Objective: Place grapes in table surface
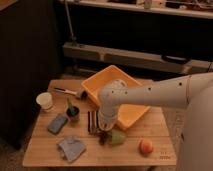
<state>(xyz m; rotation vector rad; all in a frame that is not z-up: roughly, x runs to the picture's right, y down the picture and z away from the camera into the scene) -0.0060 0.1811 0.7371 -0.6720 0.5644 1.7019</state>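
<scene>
The fingers are shut tight. The gripper (104, 131) hangs low over the front middle of the worktop (40, 144), and the dark grapes (103, 138) sit right at its tip. It looks like the fingers hold the bunch, but the exact hold is hard to see. It is also hard to tell if the grapes touch the wood or hang just above it.

Just beside the grapes, on the right, is a green thing (118, 137). Just behind them is a dark striped thing (92, 121). A round orange fruit (146, 146) is farther right, and a blue cloth (70, 148) is off to the left. The yellow tray (120, 95) is behind the arm.

To do this step well, the robot should pick a bare bit of wood. It should go down slowly, open only when the bunch rests on the wood, then lift straight up. A fast move could make the grapes roll.
</scene>
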